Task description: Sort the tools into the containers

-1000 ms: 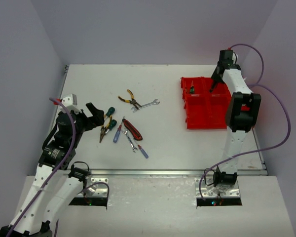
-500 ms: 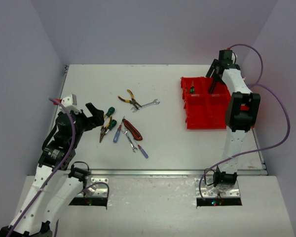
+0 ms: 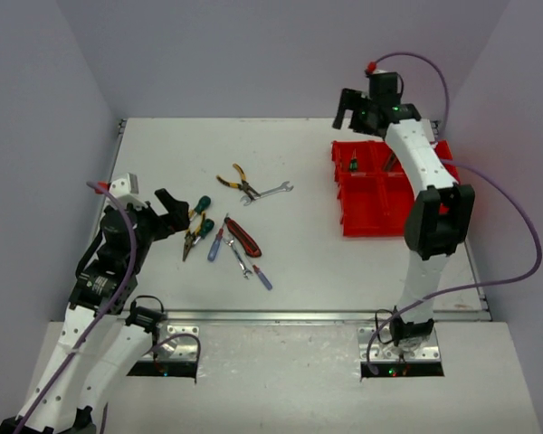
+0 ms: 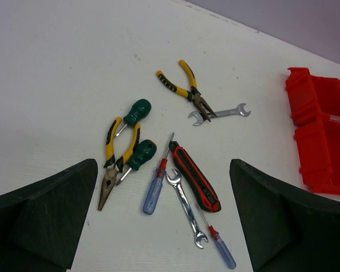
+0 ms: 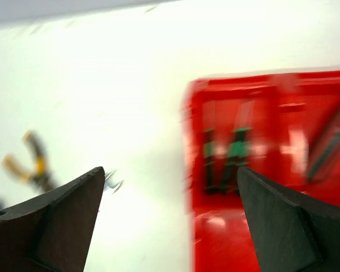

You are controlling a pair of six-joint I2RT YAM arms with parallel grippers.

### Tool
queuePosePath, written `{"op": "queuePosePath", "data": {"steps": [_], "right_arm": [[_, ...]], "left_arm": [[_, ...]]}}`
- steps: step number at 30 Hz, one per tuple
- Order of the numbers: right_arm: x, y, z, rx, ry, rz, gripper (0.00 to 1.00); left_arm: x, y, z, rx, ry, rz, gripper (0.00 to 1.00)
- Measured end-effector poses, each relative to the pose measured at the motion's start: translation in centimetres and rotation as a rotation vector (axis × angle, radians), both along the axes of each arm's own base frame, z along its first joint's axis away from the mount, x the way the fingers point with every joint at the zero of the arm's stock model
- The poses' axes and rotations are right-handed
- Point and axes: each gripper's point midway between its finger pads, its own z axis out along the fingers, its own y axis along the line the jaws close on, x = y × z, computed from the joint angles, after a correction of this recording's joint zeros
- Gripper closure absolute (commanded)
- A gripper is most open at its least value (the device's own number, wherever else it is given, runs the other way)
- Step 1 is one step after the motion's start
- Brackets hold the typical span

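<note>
1. White table (image 3: 326, 262) between pale walls is seen. A red bin (image 3: 371, 212) is set on its right side, toward the far edge.
2. Most tools are spread loose at left-centre, well apart from the bin:
   - Farthest out, yellow pliers (image 4: 184, 88) are touched at the nose by a wrench (image 4: 218, 112).
   - Nearer, a second pair of yellow pliers (image 4: 116, 164) is crowded by two green screwdrivers (image 4: 141, 154).
   - Just right of those are laid a blue screwdriver (image 4: 153, 192), a red-black handle (image 4: 195, 178), a second wrench (image 4: 187, 207) and a small screwdriver (image 4: 218, 249).
3. Green-handled items (image 5: 226, 153) are seen in a far-left compartment of the bin. At least one can be named as a screwdriver.
4. The left gripper (image 3: 174, 215) is held open and empty, just left of the cluster and aimed at it.
5. The right gripper (image 3: 353, 110) is raised over the far-left corner of the bin. Its fingers are spread wide with nothing between them.
6. Sorting is judged barely begun, and a pick from the cluster is expected next.
7. Risks:
   - Two tools could be caught at once, since the near pliers and the screwdrivers are packed close.
   - Neighbours could be shoved aside by wide fingers.
   - A flat wrench could be slipped off.
   - The arms could be clashed if both are sent to the pile.
</note>
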Motion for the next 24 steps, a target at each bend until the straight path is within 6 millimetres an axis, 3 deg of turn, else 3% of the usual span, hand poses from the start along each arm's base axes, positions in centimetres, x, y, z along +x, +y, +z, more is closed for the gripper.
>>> {"op": "queuePosePath", "data": {"steps": [3, 5, 7, 10, 13, 18, 24], "right_arm": [[-4.0, 10.6, 1.8, -0.025, -0.02, 0.259, 0.08], [-6.8, 17.1, 1.9, -0.047, -0.026, 0.412, 0.12], [-10.4, 23.1, 0.7, -0.074, 0.001, 0.555, 0.15], [-15.6, 29.1, -2.9, -0.128, 0.071, 0.706, 0.21], [-19.0, 31.7, -7.1, -0.199, 0.154, 0.787, 0.24], [-20.7, 31.8, -13.4, -0.336, 0.268, 0.795, 0.29], [-22.0, 32.1, -16.1, -0.399, 0.309, 0.807, 0.32]], "left_arm": [[-0.1, 0.5, 0.2, 0.003, -0.012, 0.029, 0.0], [-0.3, 1.0, 0.5, 0.004, -0.022, 0.052, 0.0], [-0.5, 1.4, 0.8, 0.003, -0.035, 0.075, 0.0], [-0.8, 1.9, 1.2, -0.002, -0.054, 0.1, 0.0], [-1.1, 2.1, 1.4, -0.008, -0.067, 0.11, 0.0], [-1.1, 2.1, 1.4, -0.009, -0.068, 0.111, 0.0], [-1.0, 2.0, 1.3, -0.009, -0.062, 0.103, 0.0]]}}
